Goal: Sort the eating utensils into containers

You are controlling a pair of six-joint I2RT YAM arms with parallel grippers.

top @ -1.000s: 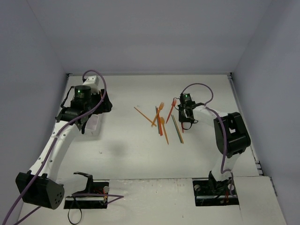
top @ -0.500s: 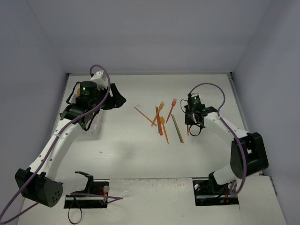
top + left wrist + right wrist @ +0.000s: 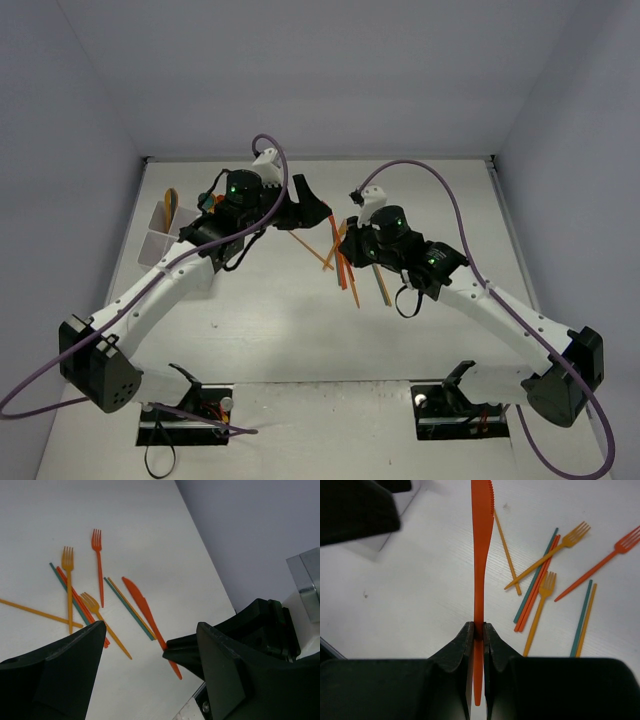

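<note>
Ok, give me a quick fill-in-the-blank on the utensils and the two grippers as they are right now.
1. The orange utensil clamped in the right gripper is a ____.
2. The left gripper has its jaws ____ and holds nothing.
3. The forks lying on the table number ____.
Missing words: knife; open; three.

No text, label, brand, number or sign can be read in any view; the eating utensils [image 3: 69,590] and the containers [image 3: 158,228] by the left edge of the tabletop show no legible marking.
</note>
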